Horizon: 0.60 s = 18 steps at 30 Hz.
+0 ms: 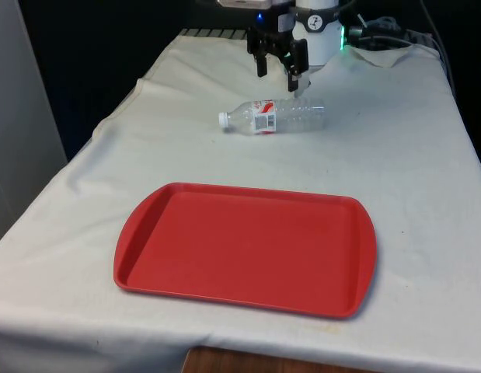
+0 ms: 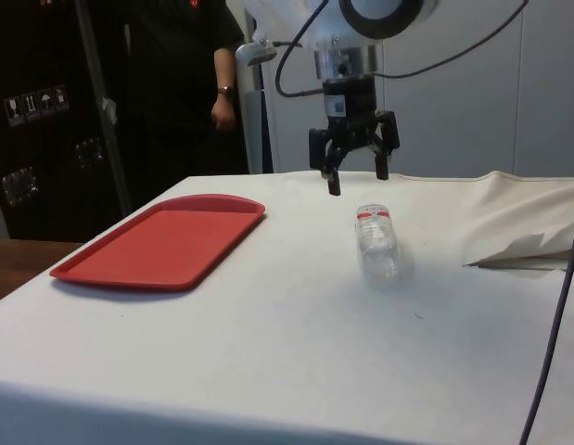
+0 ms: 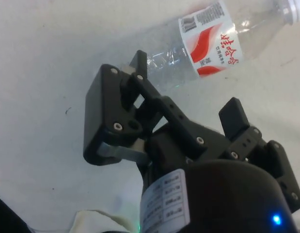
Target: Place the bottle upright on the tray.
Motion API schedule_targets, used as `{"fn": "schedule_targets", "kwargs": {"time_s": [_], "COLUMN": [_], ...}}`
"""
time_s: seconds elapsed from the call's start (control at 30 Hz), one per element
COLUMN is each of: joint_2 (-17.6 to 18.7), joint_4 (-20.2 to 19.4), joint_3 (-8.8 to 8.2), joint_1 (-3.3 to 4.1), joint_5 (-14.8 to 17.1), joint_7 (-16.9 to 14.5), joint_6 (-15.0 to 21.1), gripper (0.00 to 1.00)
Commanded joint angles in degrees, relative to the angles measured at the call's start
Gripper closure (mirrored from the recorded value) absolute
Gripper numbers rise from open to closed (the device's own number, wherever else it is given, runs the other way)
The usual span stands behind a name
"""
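White-clothed surface [image 1: 426,179]: a clear plastic water bottle [image 1: 273,116] is lying on its side, well apart from the red tray [image 1: 147,225] sitting near the front edge. The pincer [image 1: 280,68] is hovering above the bottle, fingers spread, gripping nothing.

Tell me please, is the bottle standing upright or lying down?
Lying down. The bottle rests on its side on the white cloth, cap toward the front view's left, beyond the red tray.
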Motion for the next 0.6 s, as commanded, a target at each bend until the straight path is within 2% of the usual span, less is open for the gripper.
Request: {"fn": "schedule_targets", "kwargs": {"time_s": [0.0,0.23,0.27,0.3,0.57], "joint_2": [0.06,0.52,0.29,0.63,1.15], "joint_4": [-0.52,-1.38,-1.15,-1.55,-2.01], "joint_3": [0.0,-0.11,-0.06,-0.11,-0.17], "joint_1": [-0.06,-0.17,-0.06,-0.23,-0.29], "joint_5": [0.06,-0.63,0.0,-0.8,-1.26], "joint_7": [0.8,3.38,2.58,4.07,6.65], "joint_6": [1.32,3.09,1.89,3.44,4.76], "gripper": [0.0,0.0,0.0,0.0,0.0]}}
